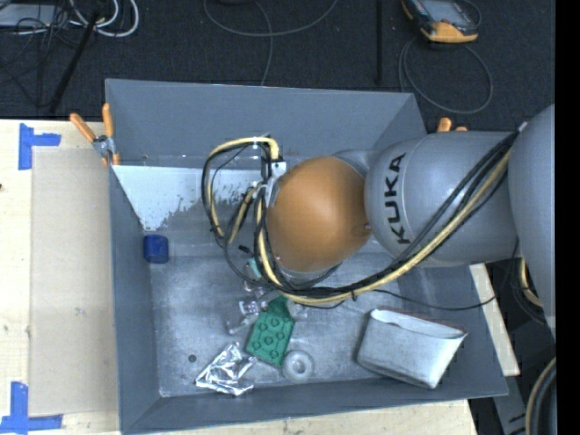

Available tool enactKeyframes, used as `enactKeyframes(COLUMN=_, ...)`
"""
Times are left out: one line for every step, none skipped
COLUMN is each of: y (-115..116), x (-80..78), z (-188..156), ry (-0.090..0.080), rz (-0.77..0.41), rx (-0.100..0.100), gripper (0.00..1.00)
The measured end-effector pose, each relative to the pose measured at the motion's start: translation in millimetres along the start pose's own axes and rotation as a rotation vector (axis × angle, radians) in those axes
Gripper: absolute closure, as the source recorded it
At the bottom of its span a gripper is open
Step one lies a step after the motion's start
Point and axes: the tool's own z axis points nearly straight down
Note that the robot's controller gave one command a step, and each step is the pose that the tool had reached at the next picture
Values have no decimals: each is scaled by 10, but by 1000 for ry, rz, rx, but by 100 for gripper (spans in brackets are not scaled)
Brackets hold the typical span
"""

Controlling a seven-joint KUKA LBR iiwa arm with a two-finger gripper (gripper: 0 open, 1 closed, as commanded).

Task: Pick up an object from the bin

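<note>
My jaws sit low near the centre of the bin [136, 352], open or closed I can't tell, touching or just above the 12 o'clock end of the green studded brick [269, 335] lying toward 6 o'clock, foil scrap [225, 371] at its 7, blue cube [156, 248] at 9.

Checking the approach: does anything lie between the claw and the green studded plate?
Nothing visible does. The claw sits at the upper end of the green studded plate; crumpled foil and a clear ring lie beside it, not on it.
</note>
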Motion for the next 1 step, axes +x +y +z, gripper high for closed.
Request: enactKeyframes(y=-22, x=23, z=-28, ry=3, rz=3, rx=4, gripper=100)
